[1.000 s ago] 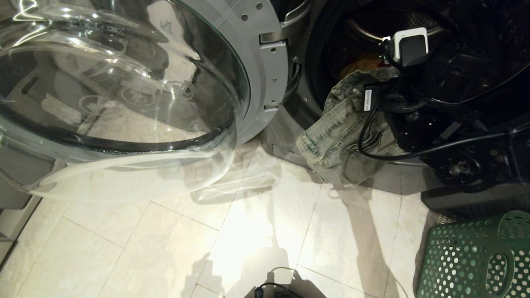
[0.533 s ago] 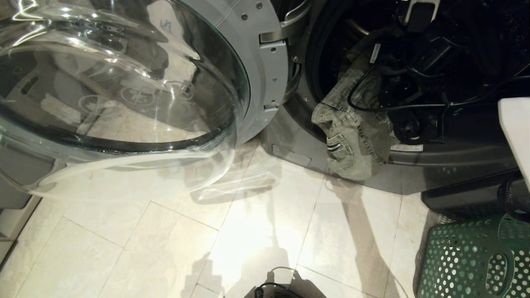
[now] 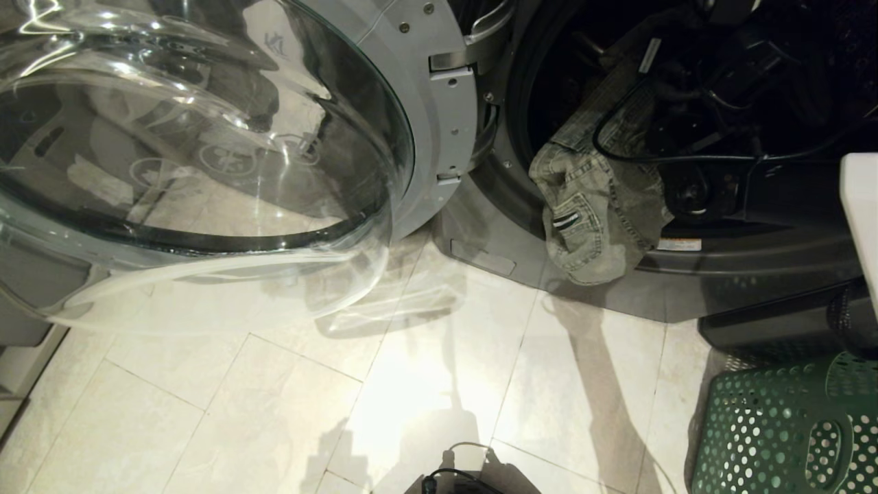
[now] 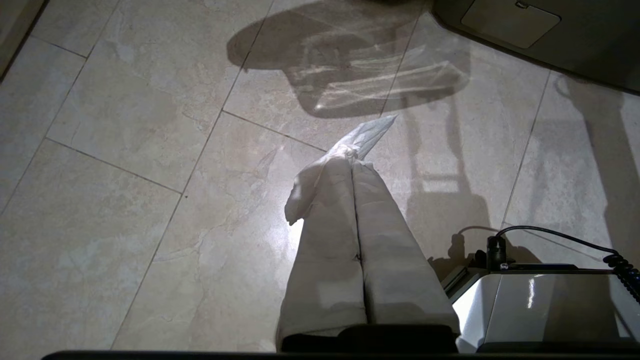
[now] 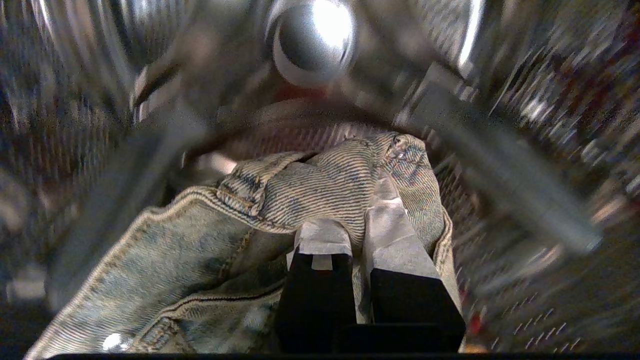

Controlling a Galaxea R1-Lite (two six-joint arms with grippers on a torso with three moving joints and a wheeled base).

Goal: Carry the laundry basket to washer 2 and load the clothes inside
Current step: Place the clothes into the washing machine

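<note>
Washer 2 stands in front of me with its round glass door swung open to the left. A pair of faded jeans hangs over the lower lip of the opening, its upper part going into the dark drum. In the head view my right arm reaches into the drum and hides the gripper. In the right wrist view my right gripper is shut on a fold of the jeans inside the drum. The green laundry basket stands on the floor at the lower right.
My left gripper, wrapped in pale cloth, hangs shut over the tiled floor beside my base. The open door takes up the left half of the head view. A white arm cover shows at the right edge.
My right arm has pushed up and deeper into the drum, dragging the jeans with it; less of them hangs down the washer's front. The left arm has not moved.
</note>
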